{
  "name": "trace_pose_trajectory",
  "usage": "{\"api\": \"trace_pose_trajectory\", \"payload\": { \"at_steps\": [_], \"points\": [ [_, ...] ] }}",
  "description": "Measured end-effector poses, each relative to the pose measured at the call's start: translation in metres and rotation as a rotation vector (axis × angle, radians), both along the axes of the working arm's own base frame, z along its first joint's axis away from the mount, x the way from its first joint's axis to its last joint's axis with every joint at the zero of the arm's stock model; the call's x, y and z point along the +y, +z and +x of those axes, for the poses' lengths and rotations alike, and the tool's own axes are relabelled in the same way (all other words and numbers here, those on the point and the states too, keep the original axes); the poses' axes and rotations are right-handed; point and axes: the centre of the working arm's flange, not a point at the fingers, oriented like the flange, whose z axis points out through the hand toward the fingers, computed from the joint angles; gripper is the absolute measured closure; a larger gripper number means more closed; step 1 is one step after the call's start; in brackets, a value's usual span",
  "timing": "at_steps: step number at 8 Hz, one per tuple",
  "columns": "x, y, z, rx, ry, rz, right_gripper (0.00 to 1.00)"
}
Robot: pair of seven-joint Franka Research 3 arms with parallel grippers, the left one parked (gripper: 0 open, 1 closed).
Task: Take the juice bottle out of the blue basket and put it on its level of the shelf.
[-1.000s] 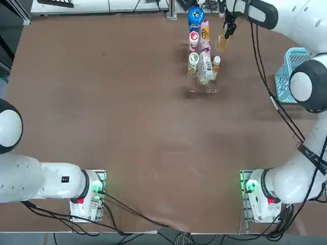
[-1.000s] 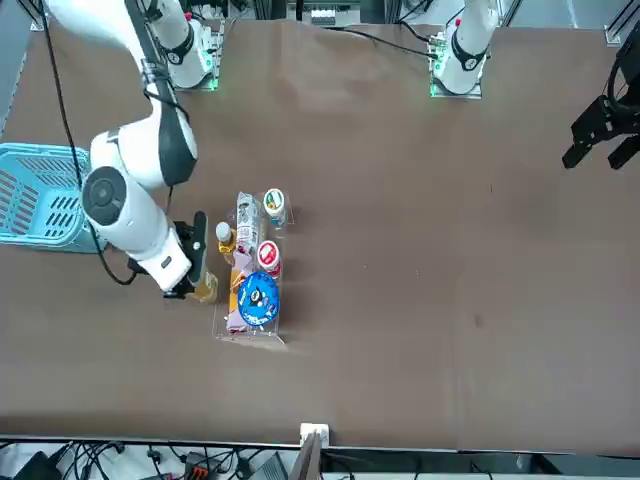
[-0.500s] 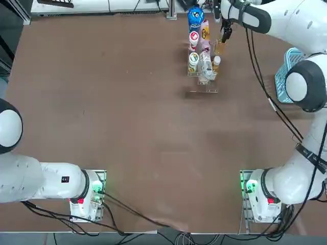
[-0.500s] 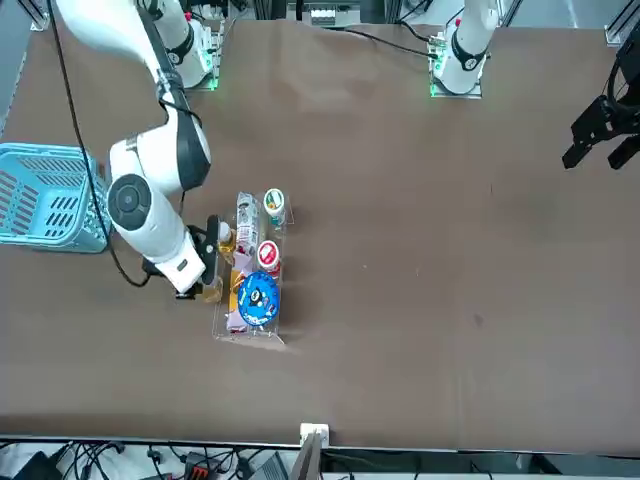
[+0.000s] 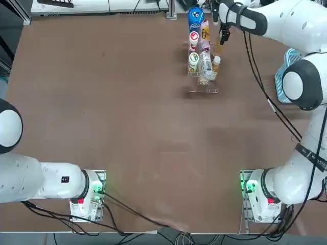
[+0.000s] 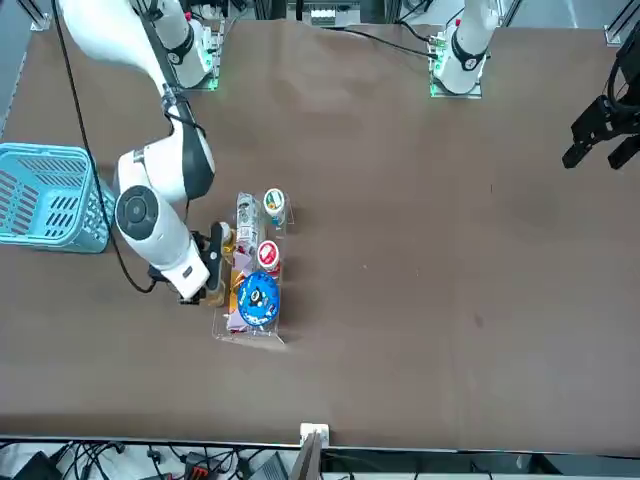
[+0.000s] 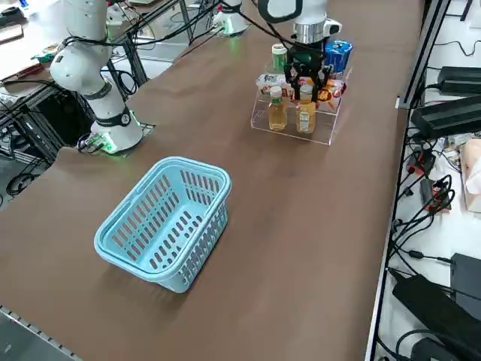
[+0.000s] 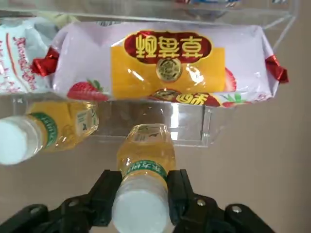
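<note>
The juice bottle (image 8: pixel 146 150) is between the fingers of the right gripper (image 8: pixel 145 187), white cap towards the wrist camera and its amber-looking body reaching beyond the fingertips. The fingers are closed on it, one on either side just under the cap, parted only by the width of the neck. In the right side view the bottle stands upright, over the front row of the clear shelf (image 7: pixel 322 135); whether its base touches the row, I cannot tell.

Beside it, a little apart in the same row, is a second white-capped bottle (image 7: pixel 276 111) with orange-yellow contents, also upright. Next to the two bottles, on the row behind, lie a lilac snack packet (image 8: pixel 167 63) with a yellow panel and strawberry pictures, and a white packet (image 8: pixel 24 58) with red writing, roughly end to end. The row beyond carries a blue-topped container (image 6: pixel 258 299), a red-and-white-topped one (image 6: pixel 268 255) and a green-and-white-topped one (image 6: pixel 274 201).

Well apart from the shelf, on the robot's right side of the brown worktop (image 5: pixel 127 127), sits the light blue basket (image 7: pixel 161 222) with its slotted sides.
</note>
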Motion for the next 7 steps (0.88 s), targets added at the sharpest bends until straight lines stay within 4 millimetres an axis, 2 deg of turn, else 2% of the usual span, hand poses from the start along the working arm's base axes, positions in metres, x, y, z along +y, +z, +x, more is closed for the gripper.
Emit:
{"api": "trace_pose_trajectory", "payload": {
  "at_steps": [7],
  "points": [
    [0.025, -0.014, -0.007, 0.01, -0.015, -0.001, 0.44]
  ]
}}
